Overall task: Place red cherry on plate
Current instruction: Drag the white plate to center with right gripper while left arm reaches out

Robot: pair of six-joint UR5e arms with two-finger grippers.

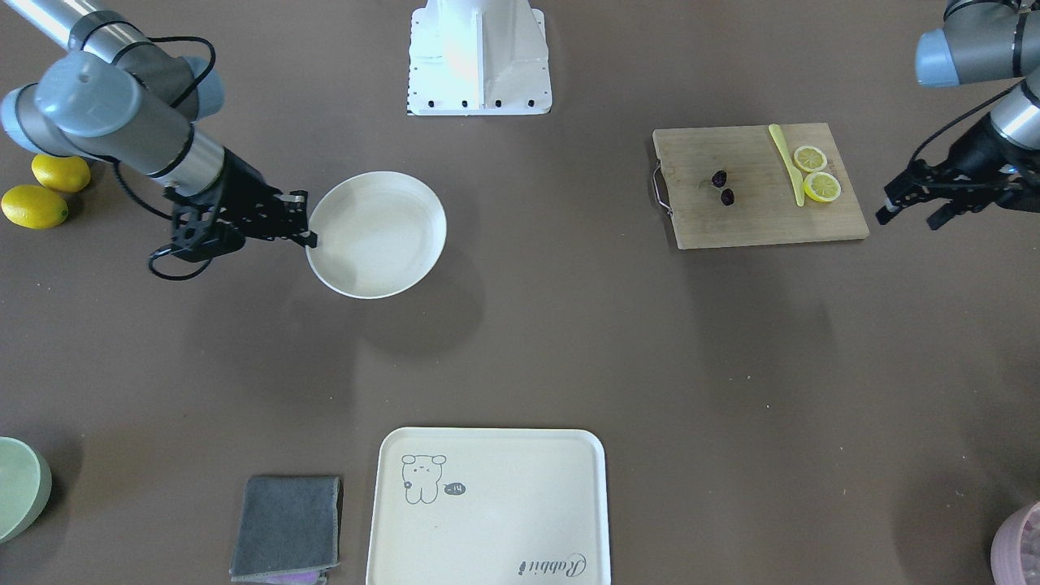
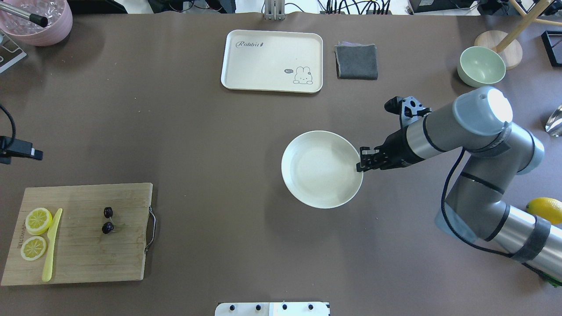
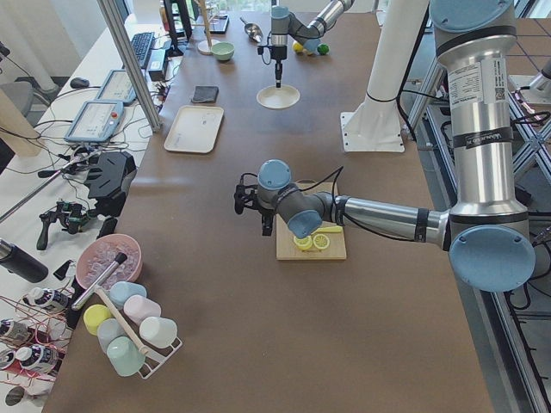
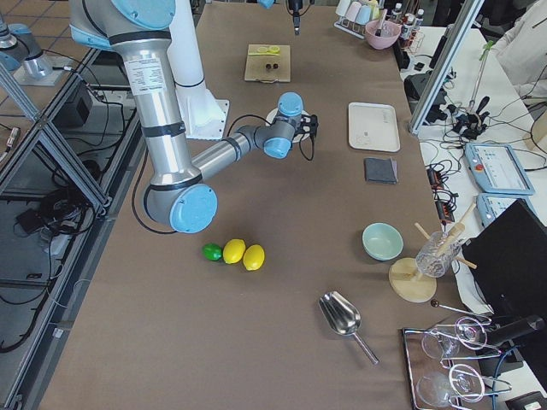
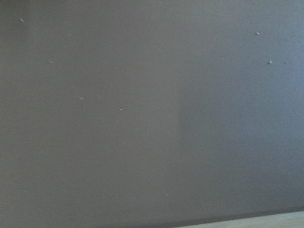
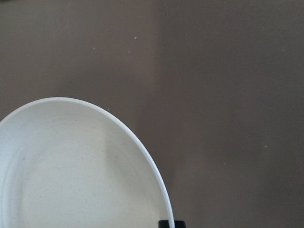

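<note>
Two small dark red cherries (image 1: 723, 188) (image 2: 107, 220) lie on a wooden cutting board (image 1: 756, 215) (image 2: 88, 254). The round cream plate (image 1: 376, 235) (image 2: 322, 169) (image 6: 71, 175) hangs a little above the table and casts a wide shadow. My right gripper (image 1: 303, 219) (image 2: 361, 160) is shut on its rim, and both fingertips show at that rim in the right wrist view. My left gripper (image 1: 910, 218) stands open beside the board, away from the cherries. The left wrist view shows brown table and a strip of the board's edge.
Two lemon slices (image 1: 816, 172) and a yellow knife (image 1: 788, 162) share the board. A cream tray (image 2: 272, 60), a grey cloth (image 2: 356, 61), a green bowl (image 2: 481, 66), a pink bowl (image 2: 37, 19) and whole lemons (image 1: 49, 188) ring the table.
</note>
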